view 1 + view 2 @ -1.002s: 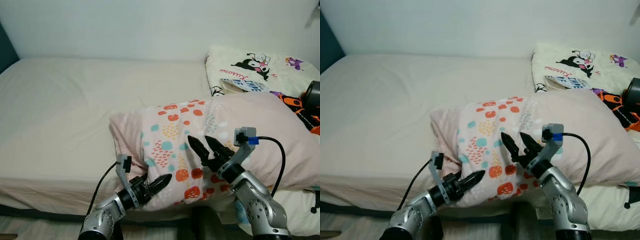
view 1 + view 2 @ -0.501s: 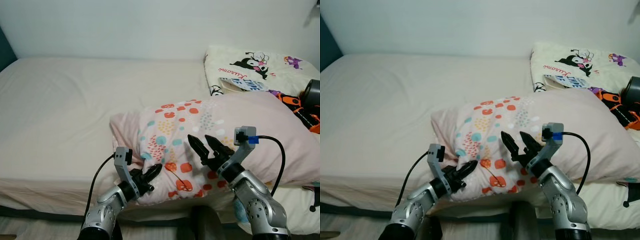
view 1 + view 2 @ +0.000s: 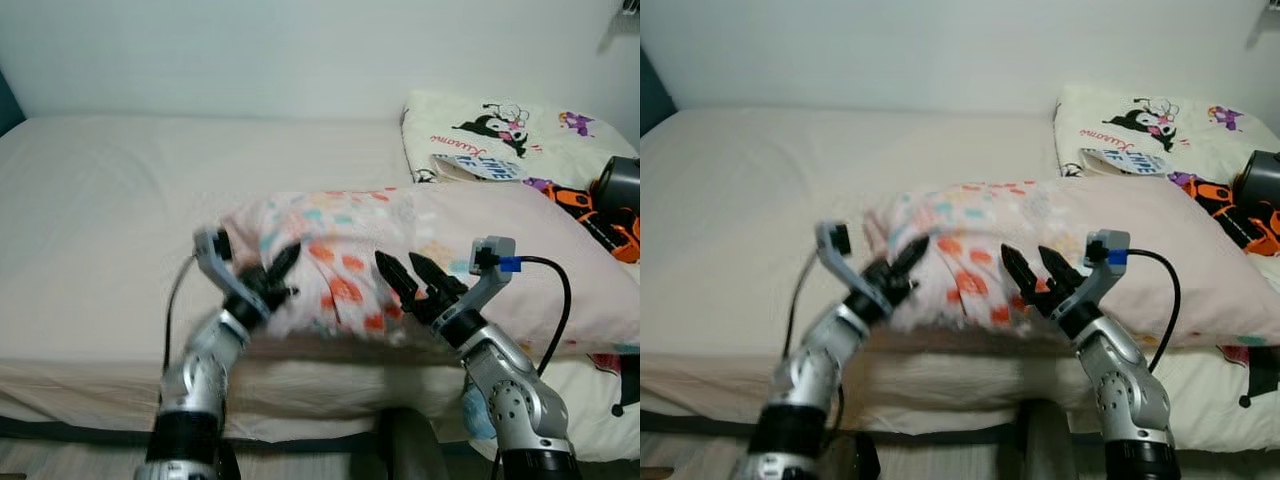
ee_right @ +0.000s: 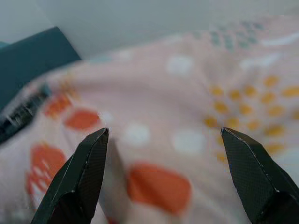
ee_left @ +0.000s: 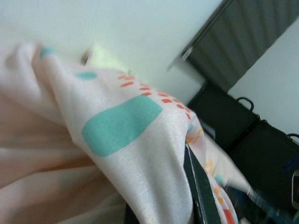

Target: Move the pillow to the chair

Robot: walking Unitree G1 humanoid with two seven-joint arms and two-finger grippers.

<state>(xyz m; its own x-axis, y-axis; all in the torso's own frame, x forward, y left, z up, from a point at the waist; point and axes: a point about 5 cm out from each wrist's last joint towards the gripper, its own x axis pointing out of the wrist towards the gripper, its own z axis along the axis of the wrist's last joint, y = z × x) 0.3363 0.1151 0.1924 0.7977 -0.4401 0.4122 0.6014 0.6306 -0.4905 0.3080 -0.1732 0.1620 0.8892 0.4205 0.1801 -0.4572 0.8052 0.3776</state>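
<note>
Keep left end effector (image 3: 268,283) pinched on pillow (image 3: 520,250) corner, close wide right end effector (image 3: 413,285) beside it, lift off bed (image 3: 120,200).

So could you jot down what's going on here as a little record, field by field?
place: bed against a pale wall
pillow: pink, dotted end, lying at the bed's front edge
left pincer: shut on the pillow's dotted left end
right pincer: open, fingers spread at the pillow's front
nearby: cartoon-print blanket at the back right
chair: not seen
</note>
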